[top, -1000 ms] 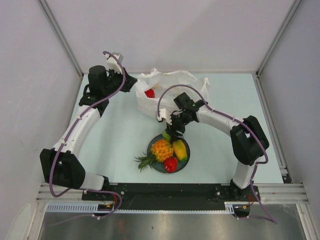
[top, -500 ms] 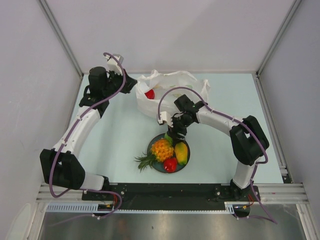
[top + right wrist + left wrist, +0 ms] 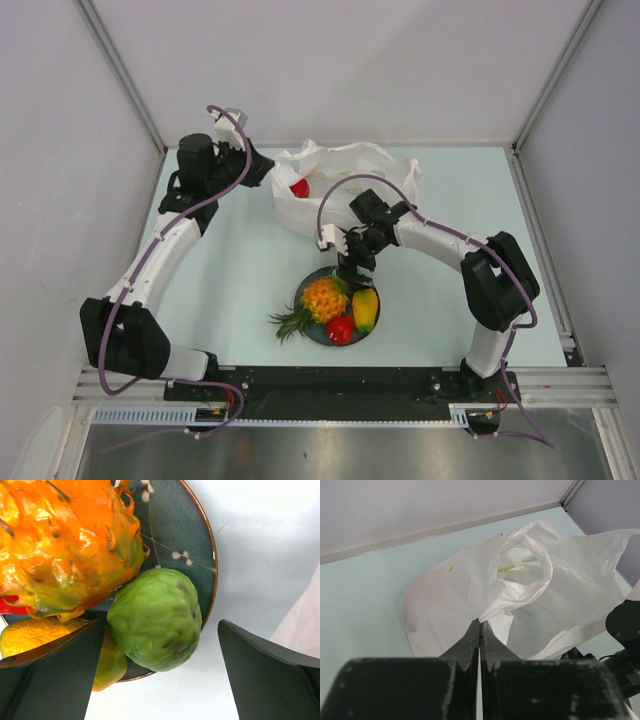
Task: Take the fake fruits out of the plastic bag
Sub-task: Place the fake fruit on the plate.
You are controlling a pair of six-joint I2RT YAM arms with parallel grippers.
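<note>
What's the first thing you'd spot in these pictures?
The bright orange pineapple on the dark plate, front and centre, with a green fruit beside it under the open right gripper. Behind, the left gripper pinches a white plastic bag with a red fruit inside.

Bright even light, faint soft shadows, little glare, close foreground slightly blurred

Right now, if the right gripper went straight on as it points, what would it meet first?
Probably the small round green plastic fruit on the dark blue-grey round plate, framed by the open right gripper.
</note>
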